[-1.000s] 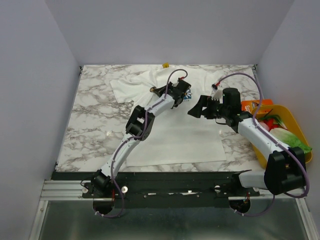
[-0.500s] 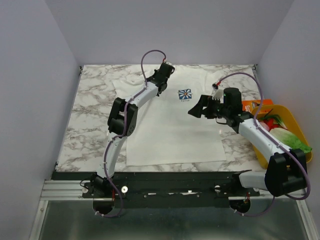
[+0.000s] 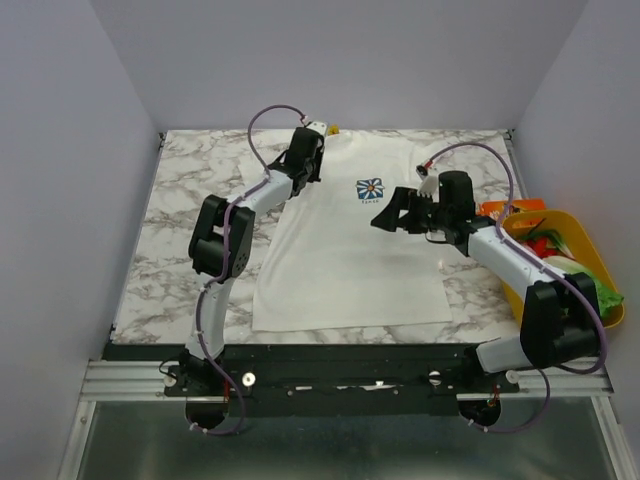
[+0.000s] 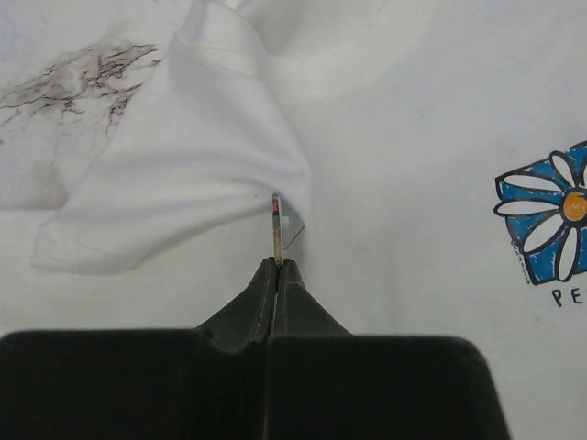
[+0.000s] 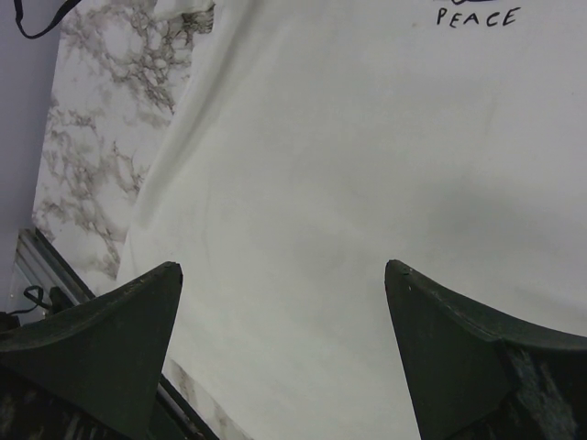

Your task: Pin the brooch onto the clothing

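Across the middle of the marble table, the shirt lay flat with its print up, and one sleeve was folded over on itself into a raised flap. My left gripper sat low just beside that flap, fingers clenched on the brooch. The brooch stood edge-on between the tips, with what looked like its thin wire clasp sticking out to one side. I judged it was held upright like that so the pin could be driven into the cloth near the fold, where the doubled fabric gave something to bite. Whether the point had already caught the cloth I could not tell.

Further right was the flower print, well apart from the brooch. Beyond it my right gripper hovered above the shirt, fingers spread wide and holding nothing. It seemed placed there to press the fabric down and stop it sliding when the pin went in. At the far right stood a yellow bin with vegetables in it.
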Available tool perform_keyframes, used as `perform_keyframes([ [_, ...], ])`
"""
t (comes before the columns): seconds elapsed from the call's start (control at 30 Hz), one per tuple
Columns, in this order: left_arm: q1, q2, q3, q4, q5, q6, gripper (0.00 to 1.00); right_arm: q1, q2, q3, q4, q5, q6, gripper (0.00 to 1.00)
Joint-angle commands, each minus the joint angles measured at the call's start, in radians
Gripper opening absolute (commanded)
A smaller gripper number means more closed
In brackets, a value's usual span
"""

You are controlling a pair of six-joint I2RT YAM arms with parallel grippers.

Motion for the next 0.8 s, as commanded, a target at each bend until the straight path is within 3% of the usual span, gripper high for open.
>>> perform_keyframes([
  [0.0, 0.053, -0.108, -0.097, 0.175, 0.199, -0.075, 0.0, -0.002, 0.069, 0.082, 0.096, -0.034, 0.018, 0.98],
  [0.27, 0.1, -0.189, -0.248, 0.338, 0.336, -0.086, 0.0, 0.024, 0.299, 0.338, 0.078, -0.057, 0.07, 0.83],
  [0.77, 0.12, -0.231, -0.288, 0.401, 0.444, -0.089, 0.0, 0.069, 0.668, 0.763, 0.078, -0.083, 0.175, 0.88],
])
